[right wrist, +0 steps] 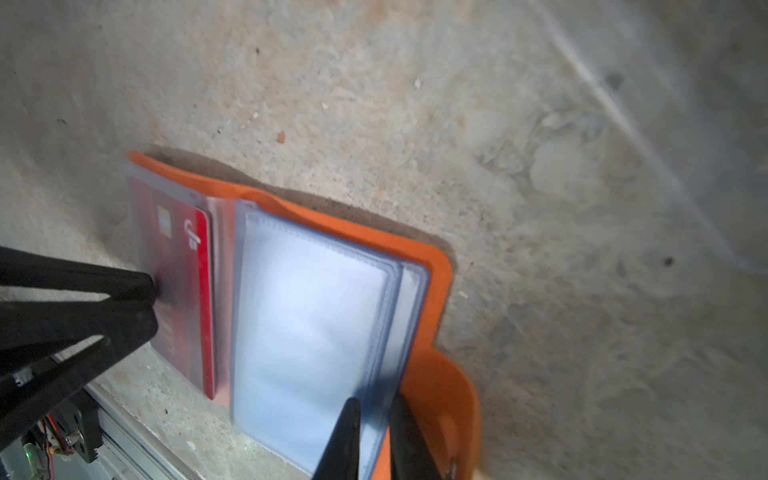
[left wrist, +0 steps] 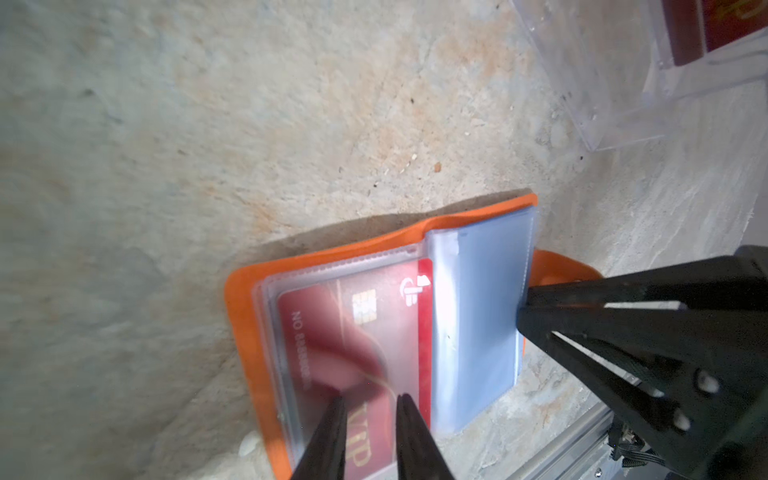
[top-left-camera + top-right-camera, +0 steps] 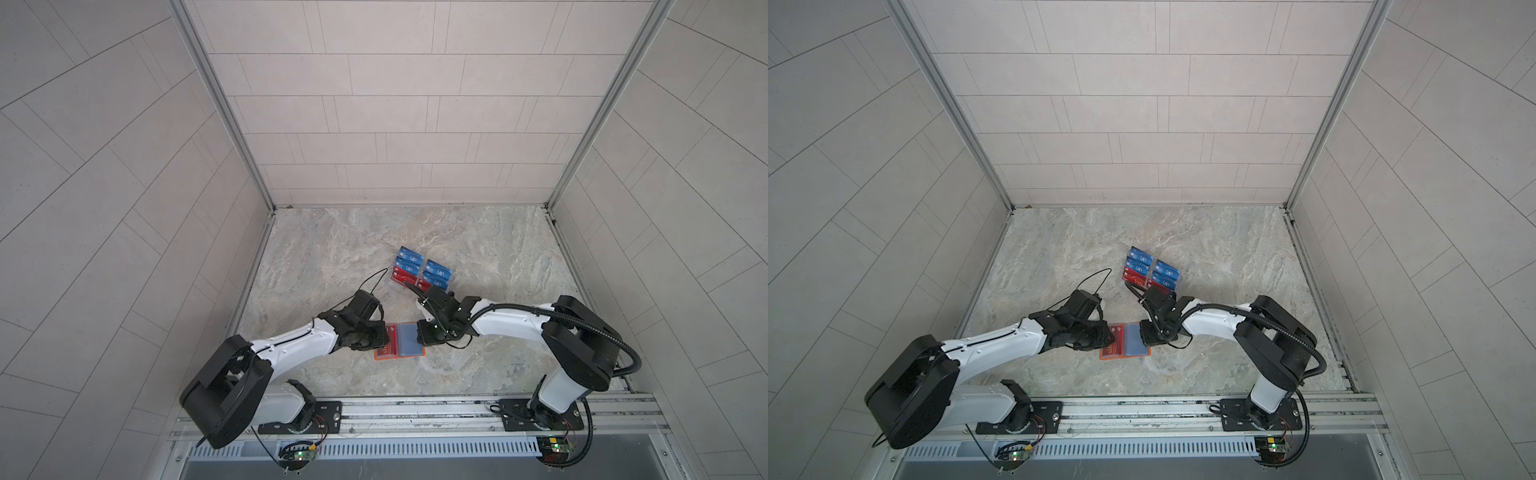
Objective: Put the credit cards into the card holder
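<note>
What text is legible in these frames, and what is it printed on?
"VIP", gold, on the red card in the card holder.
"NO", then digits too blurred to read, on that card.
"VIP", white, on the blue cards in the clear rack.
Gold lettering on the rack's red cards: too small to read.

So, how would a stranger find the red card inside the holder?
On the marble table, find the open orange card holder near the front middle. The red card sits in a clear sleeve on its left page, while other red cards rest in the clear rack behind.
</note>
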